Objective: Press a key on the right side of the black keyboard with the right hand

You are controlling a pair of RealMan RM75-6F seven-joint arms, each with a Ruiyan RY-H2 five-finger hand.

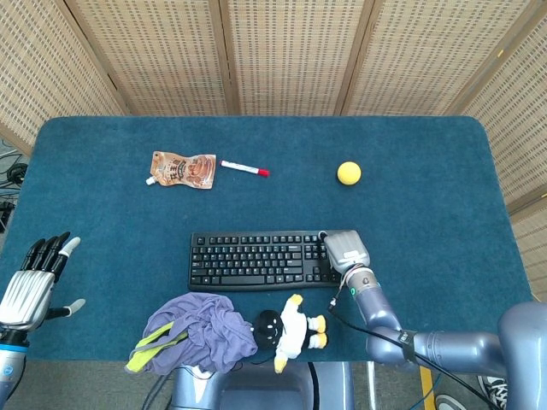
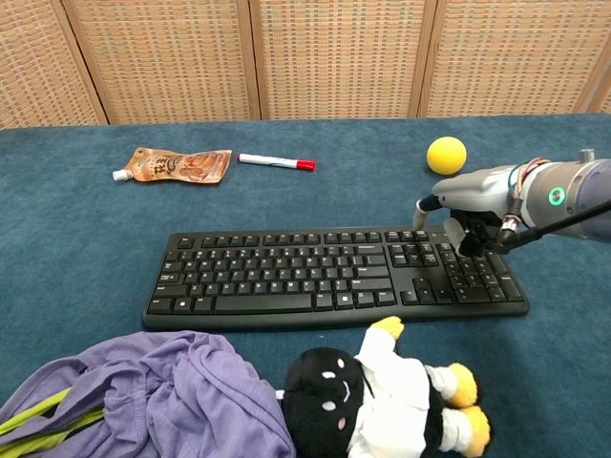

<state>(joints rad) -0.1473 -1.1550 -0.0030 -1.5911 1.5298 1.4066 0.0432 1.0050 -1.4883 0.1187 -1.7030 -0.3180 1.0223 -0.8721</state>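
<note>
The black keyboard [image 1: 256, 259] lies across the middle of the blue table, seen close up in the chest view as keyboard [image 2: 315, 272]. My right hand [image 1: 344, 249] hovers over its right end. In the chest view the right hand [image 2: 473, 205] is above the number pad, with dark fingers [image 2: 472, 236] curled down to the top keys. Whether they touch a key is unclear. It holds nothing. My left hand [image 1: 32, 280] is at the table's front left corner, fingers spread and empty.
A yellow ball [image 2: 446, 155] lies behind the keyboard's right end. A red-capped marker [image 2: 275, 161] and a brown pouch [image 2: 177, 164] lie at the back left. A plush toy [image 2: 382, 396] and purple cloth [image 2: 153, 401] sit just in front of the keyboard.
</note>
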